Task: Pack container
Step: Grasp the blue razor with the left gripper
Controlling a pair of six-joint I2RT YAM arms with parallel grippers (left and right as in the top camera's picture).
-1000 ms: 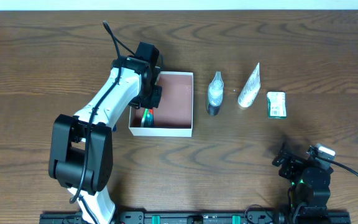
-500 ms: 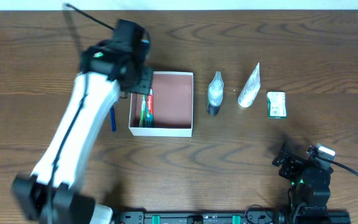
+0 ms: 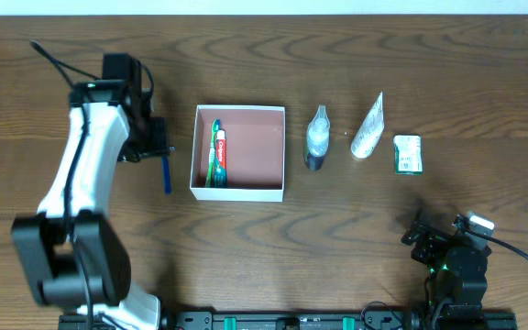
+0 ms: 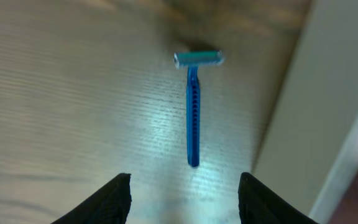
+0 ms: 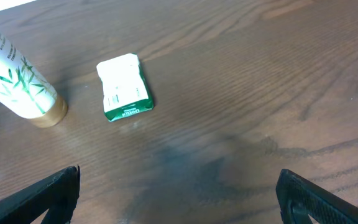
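Left wrist: my L gripper (image 4: 185, 186) released, empty; blue razor (image 4: 192, 112) at 12 o'clock, container (image 4: 316, 106) wall at 2. R gripper (image 5: 179, 185) spread wide, empty.

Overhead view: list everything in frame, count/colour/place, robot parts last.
table: 1, dark brown wood, under everything
container: 1, white walls, pink-brown inside, centre-left
toothpaste: 1, red and white, inside container along its left wall
toothbrush: 1, green, inside container beside the toothpaste
razor: 1, blue, on table just left of container
bottle: 1, clear with dark end, right of container
squeeze tube: 1, white with green print, right of bottle
packet: 1, green and white, farthest right
left gripper: 1, black, open, above razor
right gripper: 1, black, open, empty, near table's front-right
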